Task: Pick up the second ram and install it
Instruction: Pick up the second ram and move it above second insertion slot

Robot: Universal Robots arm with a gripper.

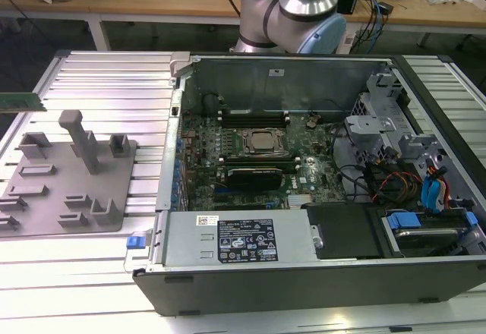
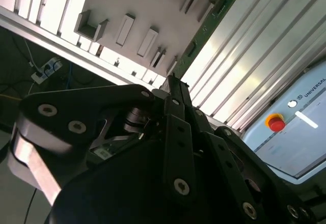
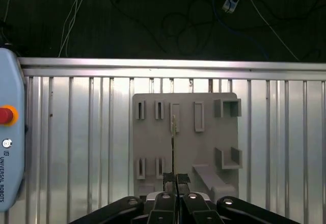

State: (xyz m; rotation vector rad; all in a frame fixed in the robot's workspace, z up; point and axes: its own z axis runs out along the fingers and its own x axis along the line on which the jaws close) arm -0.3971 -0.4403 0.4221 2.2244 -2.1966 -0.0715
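Observation:
The second ram [image 2: 208,28] is a thin green stick, and my gripper [image 2: 172,84] is shut on one end of it. In the first wrist view the ram [image 3: 173,142] shows edge-on as a thin line rising from my gripper [image 3: 176,179], over the grey holder plate [image 3: 204,147]. In the exterior view the ram [image 1: 21,102] hangs at the far left edge, above and clear of the holder plate [image 1: 53,197]. The open computer case [image 1: 304,273] lies to the exterior view's right, with its CPU socket [image 1: 262,143] in the middle of the motherboard.
Grey holder blocks [image 1: 80,140] stand up from the plate. A black block-shaped card [image 1: 254,176] sits just in front of the socket. Cables and drive bays [image 1: 410,174] crowd the case's right side. The arm's base [image 1: 292,15] stands behind the case. A teach pendant [image 3: 10,147] lies on the ribbed table.

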